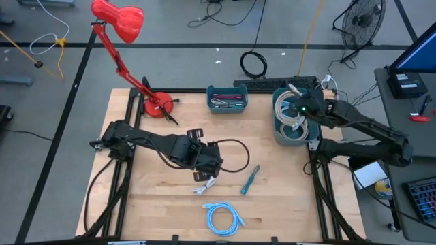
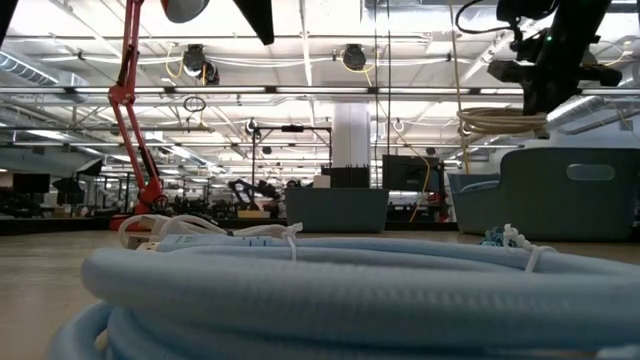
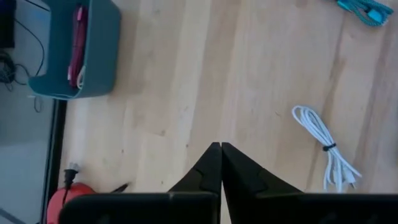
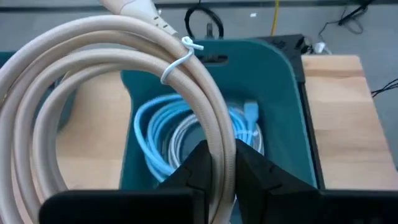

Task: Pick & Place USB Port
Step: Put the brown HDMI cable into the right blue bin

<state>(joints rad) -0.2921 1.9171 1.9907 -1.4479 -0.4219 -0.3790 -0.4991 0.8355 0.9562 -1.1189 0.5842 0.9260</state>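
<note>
right fingers (image 4: 214, 163): clamped on the beige coil (image 4: 93, 74); held above the big bin (image 4: 292, 112), which already has blue and white cables in it
left fingers (image 3: 219, 163): pinched together, nothing in them; parked mid-table near the white cable (image 3: 326, 149)
tip: I'd centre the coil over the bin before letting go; it's wide, could snag the rim
table (image 1: 286, 197): pale wood; blue coil (image 1: 223, 219), teal cable (image 1: 248, 180), small bin (image 1: 227, 100), red lamp (image 1: 122, 41)
room: open workshop; grey floor, fan (image 1: 361, 27)
</note>
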